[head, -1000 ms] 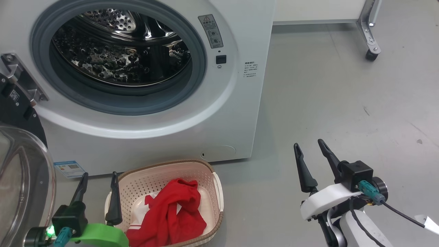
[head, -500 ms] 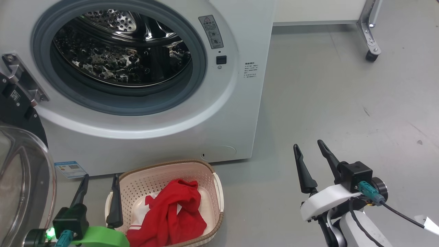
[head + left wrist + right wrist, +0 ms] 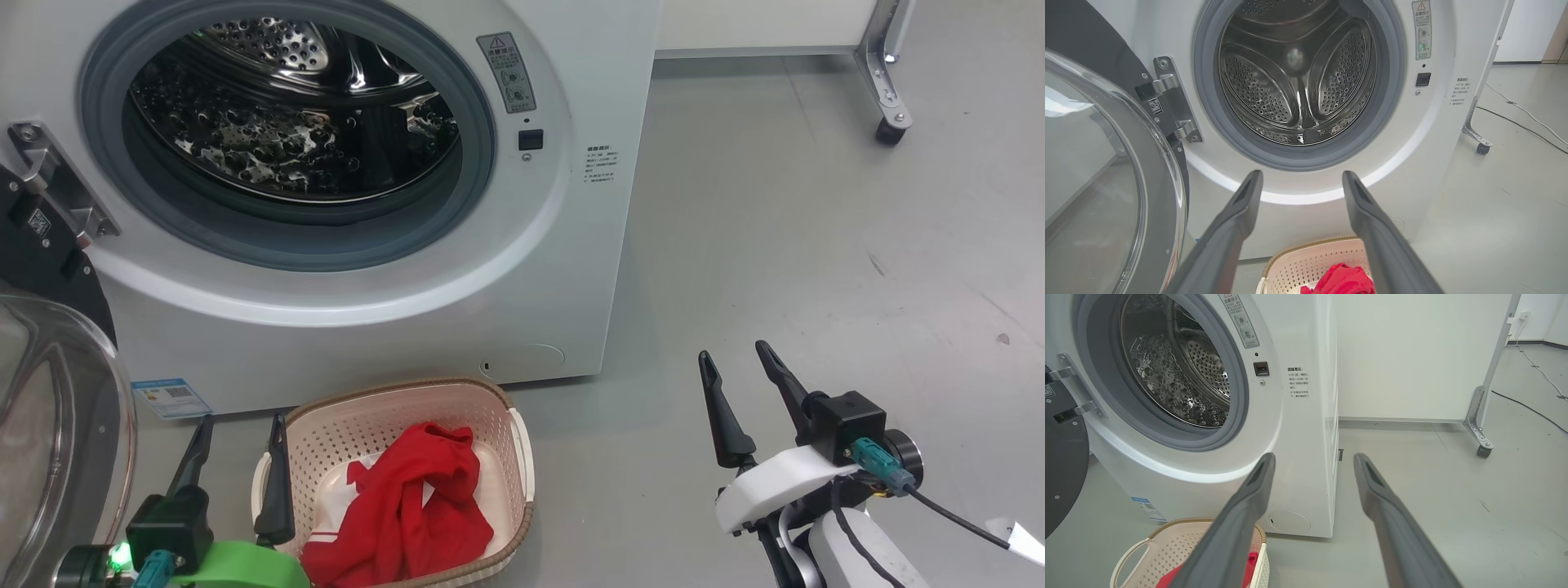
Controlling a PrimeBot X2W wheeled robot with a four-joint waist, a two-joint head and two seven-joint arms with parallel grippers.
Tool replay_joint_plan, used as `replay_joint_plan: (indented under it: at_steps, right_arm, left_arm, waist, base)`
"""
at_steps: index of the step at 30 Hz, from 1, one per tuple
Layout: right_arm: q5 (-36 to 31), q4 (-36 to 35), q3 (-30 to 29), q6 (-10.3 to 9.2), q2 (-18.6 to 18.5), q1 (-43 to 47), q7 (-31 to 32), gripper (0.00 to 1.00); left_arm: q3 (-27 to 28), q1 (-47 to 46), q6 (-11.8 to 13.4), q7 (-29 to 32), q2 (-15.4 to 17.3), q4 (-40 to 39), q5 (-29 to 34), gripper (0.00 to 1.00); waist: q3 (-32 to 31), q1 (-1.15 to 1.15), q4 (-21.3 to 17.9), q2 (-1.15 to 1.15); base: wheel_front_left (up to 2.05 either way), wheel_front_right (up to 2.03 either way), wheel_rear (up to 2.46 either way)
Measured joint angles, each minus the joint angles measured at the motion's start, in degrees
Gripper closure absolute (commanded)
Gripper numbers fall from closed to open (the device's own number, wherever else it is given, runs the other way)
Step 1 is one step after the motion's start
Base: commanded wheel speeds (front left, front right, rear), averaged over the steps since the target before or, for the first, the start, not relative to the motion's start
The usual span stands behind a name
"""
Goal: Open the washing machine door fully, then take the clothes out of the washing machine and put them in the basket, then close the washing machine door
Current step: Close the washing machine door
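On floor below drum mouth (image 3: 482, 155), basket (image 3: 392, 387) holds clothes (image 3: 408, 506); drum (image 3: 286, 139) looks empty. Left of it, washing machine door (image 3: 41, 278) stands wide open. L jaws, R jaws both spread, holding nothing. Risk: weak push on slick bulging glass (image 3: 49, 441) slips, door won't latch; L arm (image 3: 237, 565) cld clip basket.

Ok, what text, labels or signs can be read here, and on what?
"温馨提示": heading of the black printed text on the washing machine front; lines beneath too small.
Label with warning triangle beside the drum mouth: wording too small.
Blue sticker low on the front: blurred.
QR code sticker by the door hinge: no readable characters.
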Motion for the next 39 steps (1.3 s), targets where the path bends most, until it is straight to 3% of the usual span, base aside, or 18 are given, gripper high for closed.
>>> replay_joint_plan:
  at_steps: [39]
  right_arm:
    - [0.0,0.2,-0.1,0.47,0.0,0.0,0.0,0.00]
  left_arm:
    - [-0.4,1.1,0.3,2.0,0.0,-3.9,0.1,0.00]
  waist:
    - [0.4,0.00,0.3,0.00]
  base:
    - [-0.73,0.87,-0.13]
